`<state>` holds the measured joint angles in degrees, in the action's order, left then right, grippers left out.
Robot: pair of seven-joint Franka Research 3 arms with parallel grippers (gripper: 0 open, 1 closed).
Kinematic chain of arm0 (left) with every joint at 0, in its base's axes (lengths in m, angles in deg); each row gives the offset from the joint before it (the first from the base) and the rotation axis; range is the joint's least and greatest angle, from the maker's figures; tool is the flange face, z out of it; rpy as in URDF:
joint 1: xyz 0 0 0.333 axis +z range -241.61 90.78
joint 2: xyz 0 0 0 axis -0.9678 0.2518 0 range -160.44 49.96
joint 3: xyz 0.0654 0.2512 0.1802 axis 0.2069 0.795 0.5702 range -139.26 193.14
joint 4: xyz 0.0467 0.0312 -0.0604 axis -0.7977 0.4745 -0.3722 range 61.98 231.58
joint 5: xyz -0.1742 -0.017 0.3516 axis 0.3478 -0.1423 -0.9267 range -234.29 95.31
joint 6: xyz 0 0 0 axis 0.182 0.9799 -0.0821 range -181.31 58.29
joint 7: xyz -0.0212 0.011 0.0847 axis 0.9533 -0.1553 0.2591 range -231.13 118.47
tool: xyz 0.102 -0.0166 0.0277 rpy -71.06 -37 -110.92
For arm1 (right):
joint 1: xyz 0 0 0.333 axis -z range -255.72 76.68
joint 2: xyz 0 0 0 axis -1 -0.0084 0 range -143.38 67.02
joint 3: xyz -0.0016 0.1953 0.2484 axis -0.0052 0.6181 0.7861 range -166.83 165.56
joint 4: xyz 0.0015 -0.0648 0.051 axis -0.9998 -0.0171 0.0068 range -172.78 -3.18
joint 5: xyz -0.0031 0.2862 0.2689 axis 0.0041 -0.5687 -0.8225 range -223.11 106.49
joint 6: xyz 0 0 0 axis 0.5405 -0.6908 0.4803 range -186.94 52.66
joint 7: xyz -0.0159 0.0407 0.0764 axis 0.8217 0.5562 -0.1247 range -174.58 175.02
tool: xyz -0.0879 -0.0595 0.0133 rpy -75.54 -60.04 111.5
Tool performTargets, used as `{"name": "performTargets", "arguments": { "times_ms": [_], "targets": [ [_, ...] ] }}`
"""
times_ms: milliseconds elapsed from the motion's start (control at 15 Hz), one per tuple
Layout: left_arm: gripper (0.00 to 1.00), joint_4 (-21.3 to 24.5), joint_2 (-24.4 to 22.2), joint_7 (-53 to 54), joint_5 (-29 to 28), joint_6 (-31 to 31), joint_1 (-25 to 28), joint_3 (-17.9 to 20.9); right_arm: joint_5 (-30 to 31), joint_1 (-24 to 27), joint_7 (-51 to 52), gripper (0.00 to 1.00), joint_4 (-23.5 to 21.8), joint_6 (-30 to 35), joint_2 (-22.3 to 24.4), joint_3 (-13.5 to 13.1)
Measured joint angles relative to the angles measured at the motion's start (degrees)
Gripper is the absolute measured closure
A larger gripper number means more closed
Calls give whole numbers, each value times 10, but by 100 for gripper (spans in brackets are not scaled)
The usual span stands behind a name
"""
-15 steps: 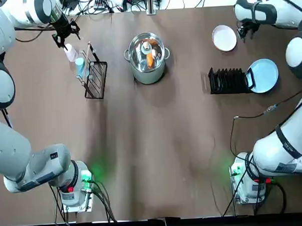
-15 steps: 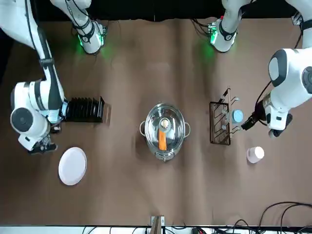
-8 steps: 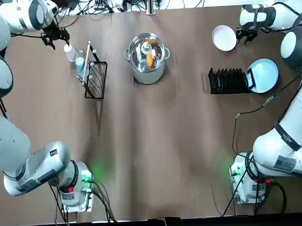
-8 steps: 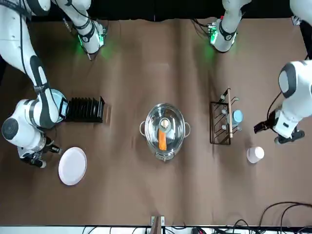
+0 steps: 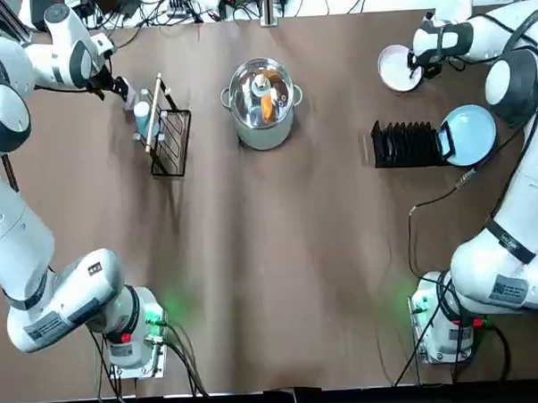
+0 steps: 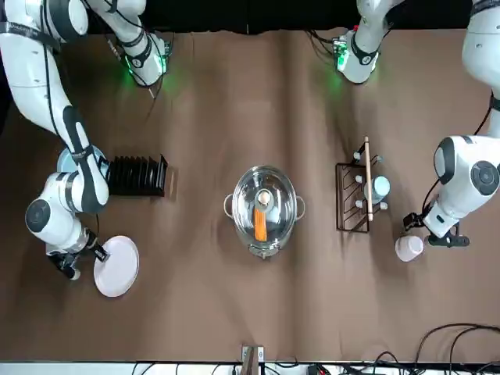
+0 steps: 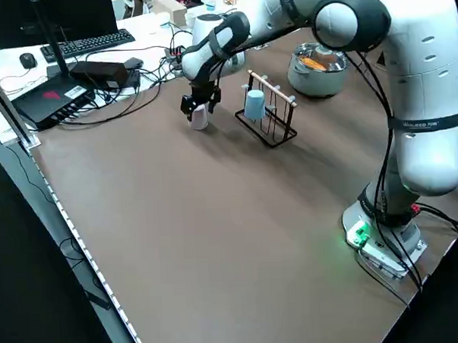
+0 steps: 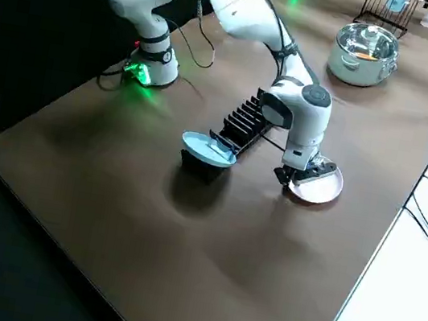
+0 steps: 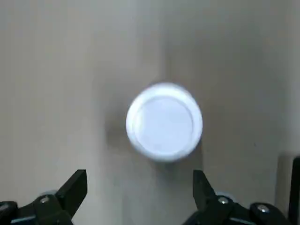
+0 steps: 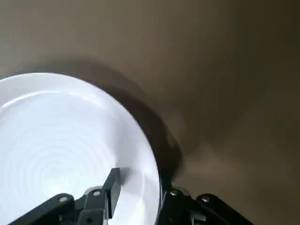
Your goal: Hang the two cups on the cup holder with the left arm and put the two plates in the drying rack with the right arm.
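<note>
The pot (image 5: 262,104) stands mid-table at the far side, the cup holder (image 5: 165,128) to its left and the drying rack (image 5: 407,144) to its right. One cup (image 5: 142,115) hangs on the holder; the other (image 5: 125,89) stands just beyond it. One plate (image 5: 470,135) leans at the rack's right end, the other (image 5: 397,68) lies behind the rack.

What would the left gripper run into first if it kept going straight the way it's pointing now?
Probably the pale cup. In the wrist view it sits centred ahead of the left gripper, whose jaws stand open wider than the cup, so the jaws would likely pass either side of it before the gripper's body met it.
</note>
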<state>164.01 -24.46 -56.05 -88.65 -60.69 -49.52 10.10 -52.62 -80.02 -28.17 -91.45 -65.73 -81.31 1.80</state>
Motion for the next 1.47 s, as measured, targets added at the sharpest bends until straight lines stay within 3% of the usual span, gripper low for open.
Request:
{"name": "performTargets", "arguments": {
  "times_ms": [133, 267, 333, 467, 733, 800, 1000, 1333, 1467],
  "targets": [
    [0, -17, 15, 1, 0, -4, -3, -1, 0, 1, -1, 63, 0, -10, -1, 0],
    [0, -27, 24, 1, 0, -8, -5, -2, -3, 4, -3, 75, 1, -14, -2, -1],
    [0, -30, 27, 1, 0, -11, -6, -2, -4, 4, -3, 75, 2, -14, -2, -1],
    [0, -34, 35, 1, 0, -20, -7, -2, -5, 6, -3, 90, 3, -14, 0, -1],
    [2, -38, 52, 1, 0, -47, -8, -2, -4, 2, 30, 93, 6, 18, 15, 0],
    [3, -39, 54, 1, 0, -48, -8, -2, -4, 0, 52, 93, 9, 42, 24, 0],
    [30, -42, 54, 0, 0, -49, -8, -2, -4, 0, 130, 97, 17, 131, 73, 0],
    [32, -45, 54, -6, 0, -50, -9, -5, 2, 3, 295, 97, 21, 295, 178, -6],
    [32, -56, 54, -33, 0, -51, -8, -13, 80, 11, 333, 97, 19, 372, 229, -9]
  ]
}}
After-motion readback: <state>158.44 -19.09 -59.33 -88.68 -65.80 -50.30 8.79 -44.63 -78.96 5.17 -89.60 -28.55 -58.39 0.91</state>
